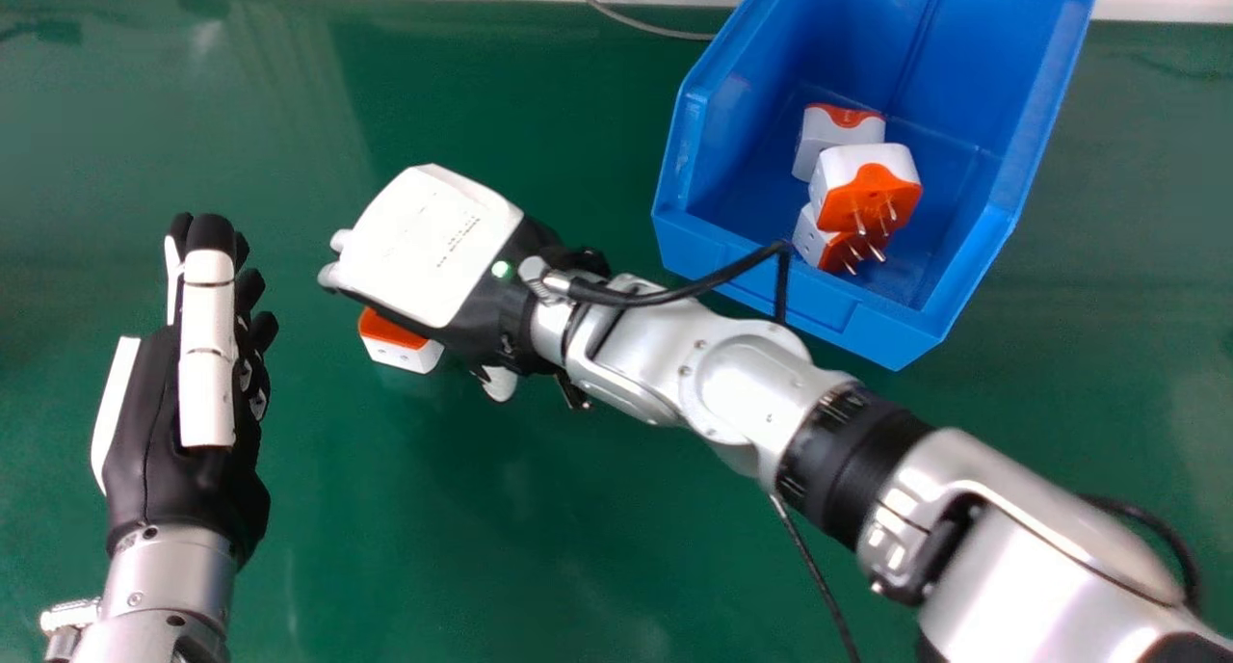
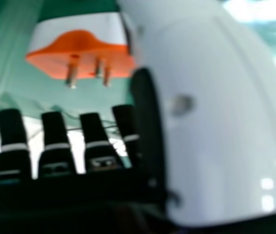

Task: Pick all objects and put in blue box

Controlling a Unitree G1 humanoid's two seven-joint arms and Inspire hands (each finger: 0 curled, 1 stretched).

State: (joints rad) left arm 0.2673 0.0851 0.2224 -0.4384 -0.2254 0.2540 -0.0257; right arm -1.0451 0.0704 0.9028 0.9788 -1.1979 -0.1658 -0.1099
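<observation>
closest to me, at the left of the head view, my left hand (image 1: 207, 355) is idle, fingers straight, with nothing in it. my right forearm (image 1: 751, 384) slants in from the lower right corner over the green table (image 1: 539, 547).

the loose adapter (image 1: 405, 353) sits on the table by the near edge of my right hand (image 1: 429, 249), partly covered by it, with the thumb off to one side and the fingertips to the other. that hand is wide, fingers long and relaxed, nothing gripped. the right hand view puts the orange face and its metal pins toward my fingers, with the white body behind; the thumb overlaps one end, and from here i can't quite tell whether it touches.

i expect a light, stiff block of hard plastic, sturdy enough for a firm squeeze but smooth, so it could slip or twist if i catch it by a corner. i'd take it by the flat white sides, thumb against fingers, and keep the pressure off the pins, which would make a poor, rocking hold. the hand wants lining up around the body before i close.

farther off, to the right, is the blue box (image 1: 698, 239), with three adapters (image 1: 867, 186) heaped inside, some with their pins showing. i judge this pick to be the last one, then a lift over the box's near wall. behind everything, a grey cable (image 1: 626, 17) runs along the far edge.
</observation>
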